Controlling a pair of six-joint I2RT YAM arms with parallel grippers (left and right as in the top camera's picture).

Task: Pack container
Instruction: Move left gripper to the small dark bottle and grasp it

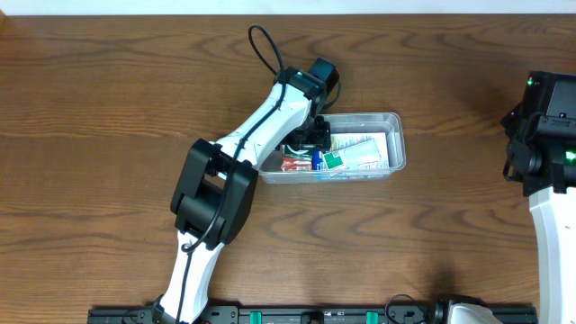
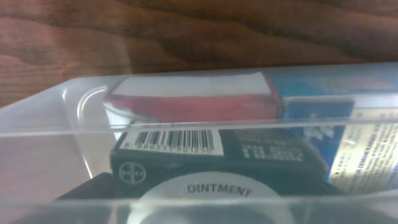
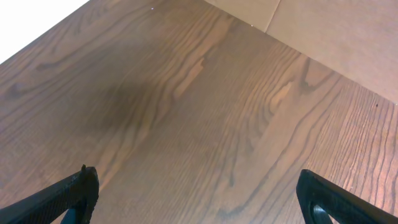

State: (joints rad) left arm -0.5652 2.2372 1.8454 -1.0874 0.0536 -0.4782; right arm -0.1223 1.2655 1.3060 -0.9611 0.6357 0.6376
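Left tool (image 1: 310, 137) inside container (image 1: 399, 144) — spread nearly full; to be lifted straight up, packets (image 1: 360, 155) left undisturbed; right tool (image 3: 198, 180) wide

Soft even light, blurry left-wrist close-up.

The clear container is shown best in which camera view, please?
The overhead view: the container appears nearly whole, items inside, only its left end under the left arm. The left wrist view shows just a close stretch of wall and contents; the right wrist view, only table.
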